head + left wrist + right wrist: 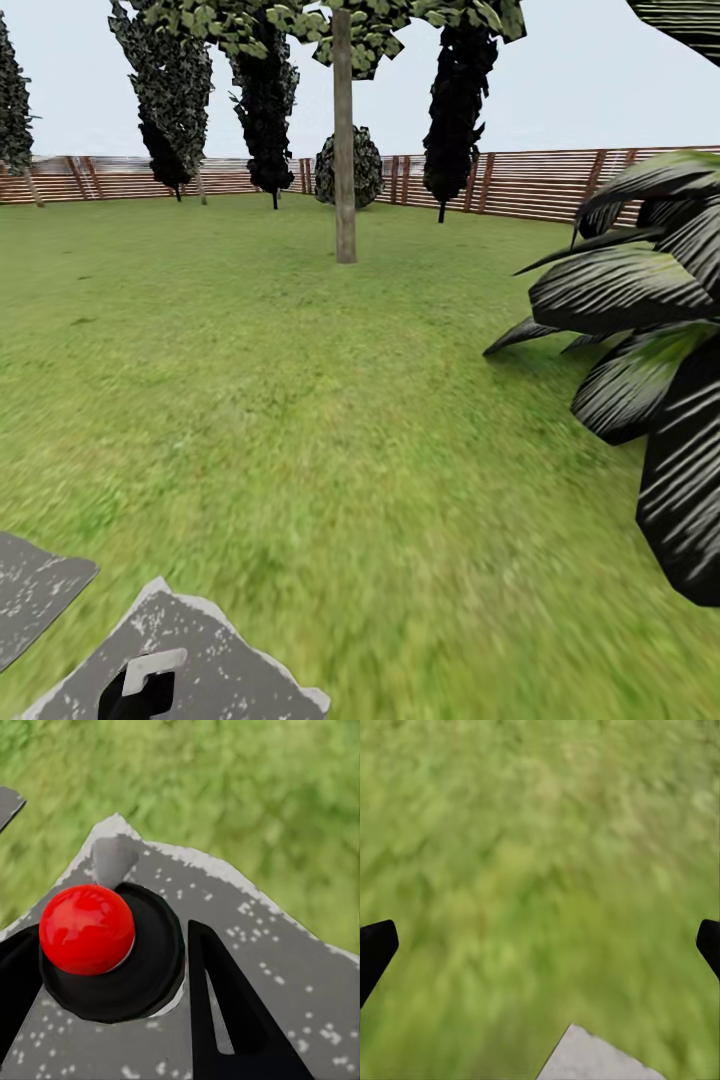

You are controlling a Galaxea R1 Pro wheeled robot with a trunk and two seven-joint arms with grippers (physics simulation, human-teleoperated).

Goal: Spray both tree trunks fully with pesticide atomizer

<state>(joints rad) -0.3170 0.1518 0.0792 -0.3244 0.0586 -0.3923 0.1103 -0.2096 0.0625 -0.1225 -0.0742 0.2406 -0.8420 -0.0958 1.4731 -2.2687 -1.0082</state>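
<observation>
left gripper [112,1020] closed on atomizer [105,945] above a slab [285,960]; right gripper [540,945] spread open over grass [540,832]; trunk [344,150] ahead.

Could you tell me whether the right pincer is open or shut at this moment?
Open. The right pincer has its fingertips at opposite edges of its wrist view, with only grass and a slab corner between them.

The tall bare-trunked tree [345,150] stands on the green lawn [300,400] at twelve o'clock, before the reddish-brown slatted wooden fence [520,185]. The striped-leaf palm [650,340] sits at three o'clock. Two grey speckled stepping slabs [215,650] lie at seven o'clock. The small black atomizer with a red tip [87,929] rests between the left tool's fingers [225,1012], over one slab.
</observation>
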